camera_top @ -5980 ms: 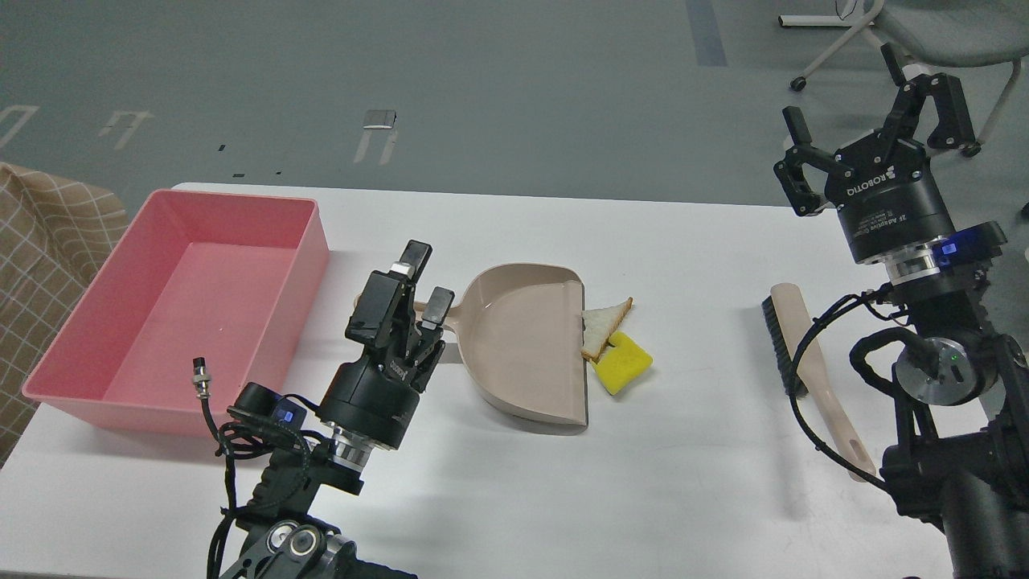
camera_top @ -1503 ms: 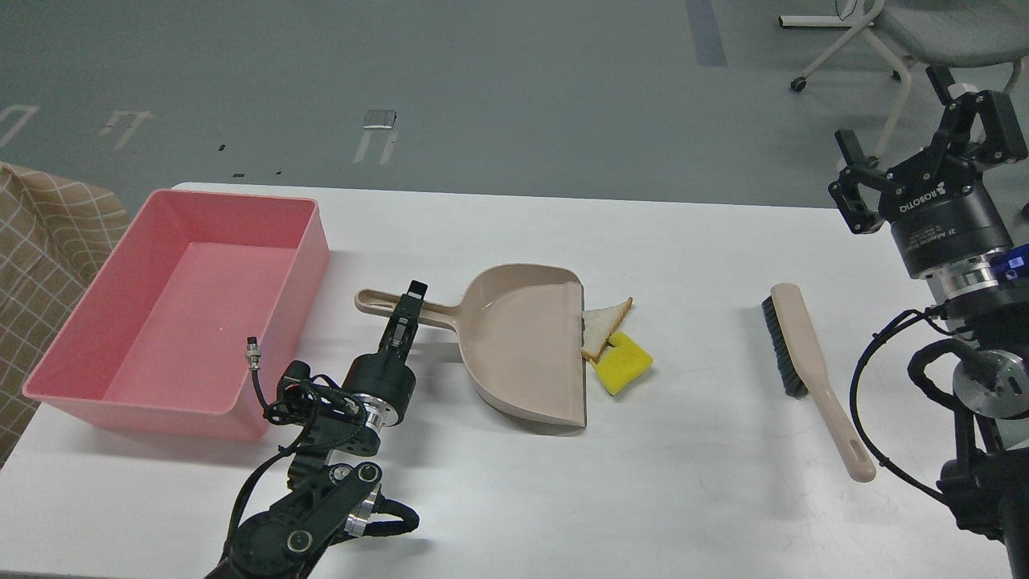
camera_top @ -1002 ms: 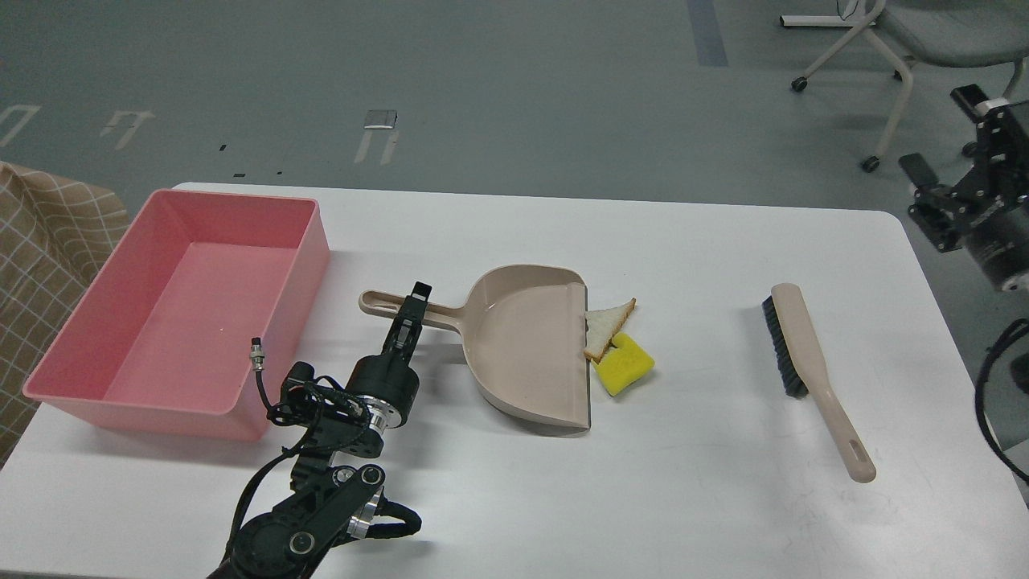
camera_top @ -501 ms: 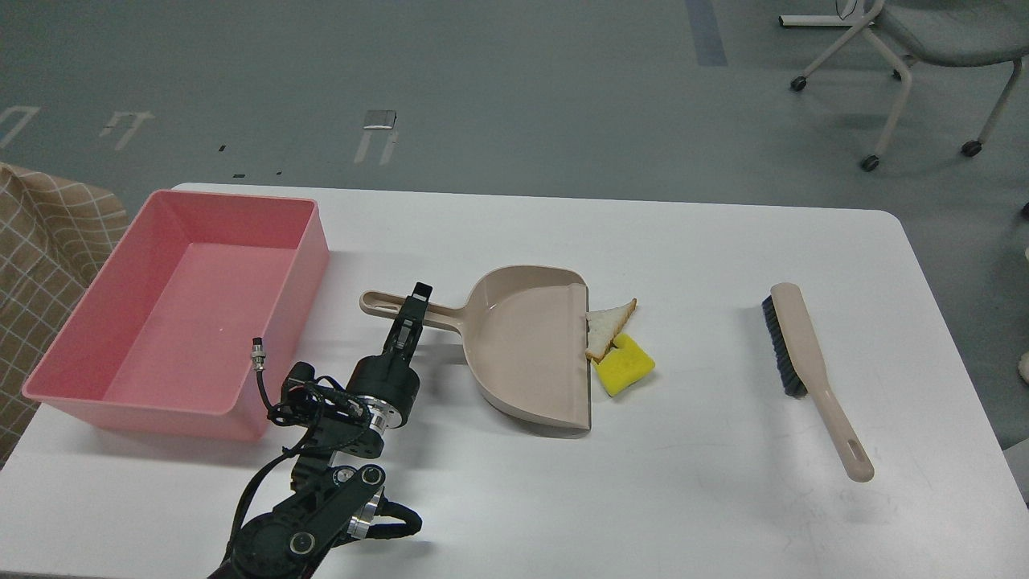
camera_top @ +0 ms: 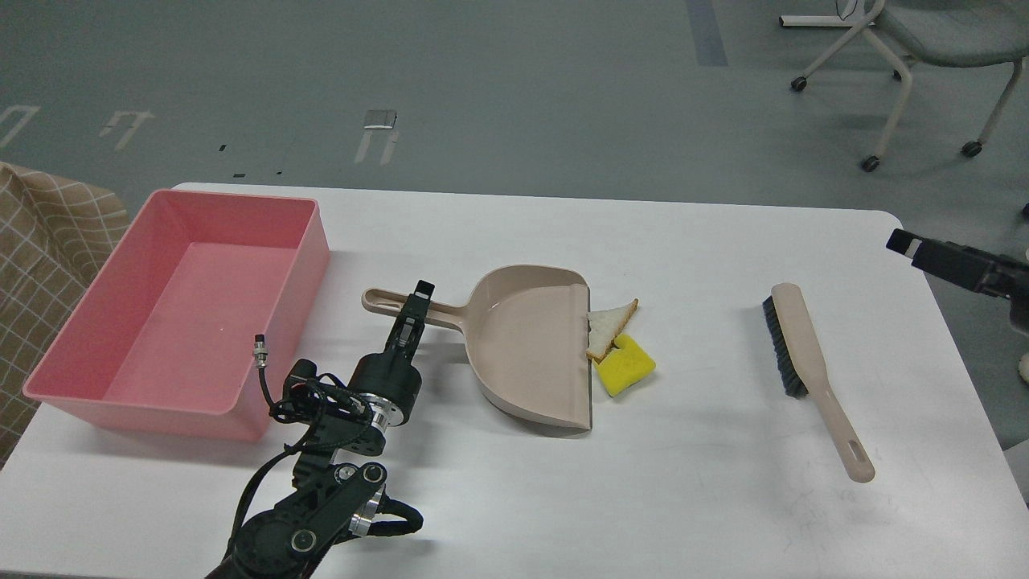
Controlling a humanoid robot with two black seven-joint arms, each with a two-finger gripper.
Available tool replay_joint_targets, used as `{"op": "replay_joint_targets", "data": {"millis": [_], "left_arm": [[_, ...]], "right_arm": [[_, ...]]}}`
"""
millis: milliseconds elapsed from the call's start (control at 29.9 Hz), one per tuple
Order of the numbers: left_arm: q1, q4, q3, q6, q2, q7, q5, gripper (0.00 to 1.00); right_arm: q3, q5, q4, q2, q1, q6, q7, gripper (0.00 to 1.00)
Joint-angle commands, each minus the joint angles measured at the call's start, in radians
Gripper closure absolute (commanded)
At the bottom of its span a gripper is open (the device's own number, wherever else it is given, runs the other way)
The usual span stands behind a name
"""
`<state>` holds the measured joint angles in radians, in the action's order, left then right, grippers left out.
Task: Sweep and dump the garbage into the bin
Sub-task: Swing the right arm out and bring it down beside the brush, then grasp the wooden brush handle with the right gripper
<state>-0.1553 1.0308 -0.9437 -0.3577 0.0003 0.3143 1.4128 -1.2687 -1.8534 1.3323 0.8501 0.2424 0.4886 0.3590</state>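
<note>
The garbage lies mid-table: a triangular bread slice (camera_top: 608, 326) and a yellow sponge block (camera_top: 627, 368), both touching the open lip of the beige dustpan (camera_top: 526, 350). My left gripper (camera_top: 416, 302) is seen edge-on, its fingers closed around the dustpan's handle (camera_top: 394, 304). The pink bin (camera_top: 181, 305) stands at the table's left and holds nothing I can see. Only a dark part of my right gripper (camera_top: 924, 256) shows at the right edge, above the table's right side; its fingers cannot be told apart.
A beige hand brush (camera_top: 804, 358) with dark bristles lies on the right of the white table (camera_top: 691, 482). A checked cloth (camera_top: 40, 241) is beyond the left edge. An office chair (camera_top: 932, 40) stands on the floor at back right.
My right arm swung out of view to the right and now comes back in lower than before at the right edge. The dustpan, held by my left gripper, slid slightly right against the garbage.
</note>
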Motion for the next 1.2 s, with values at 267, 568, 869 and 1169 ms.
{"op": "replay_joint_targets", "data": {"millis": [267,568,869,1169], "left_arm": [[-0.001,0.0,-0.001,0.0,0.0,0.002,-0.001,0.81],[-0.001,0.002,0.0,0.0,0.0,0.002,-0.003,0.81],[-0.007,0.005,-0.001,0.0,0.0,0.003,-0.005,0.81],[-0.012,0.005,-0.001,0.0,0.0,0.003,-0.005,0.8]], "right_arm": [[0.104,-0.167,0.117,0.029,-0.158,0.0,-0.014,0.03],[0.081,-0.165,0.15,0.026,-0.238,0.0,-0.029,0.06],[0.061,-0.162,0.153,0.021,-0.224,0.0,-0.029,0.06],[0.074,-0.164,0.166,-0.009,-0.207,0.0,-0.041,0.05]]}}
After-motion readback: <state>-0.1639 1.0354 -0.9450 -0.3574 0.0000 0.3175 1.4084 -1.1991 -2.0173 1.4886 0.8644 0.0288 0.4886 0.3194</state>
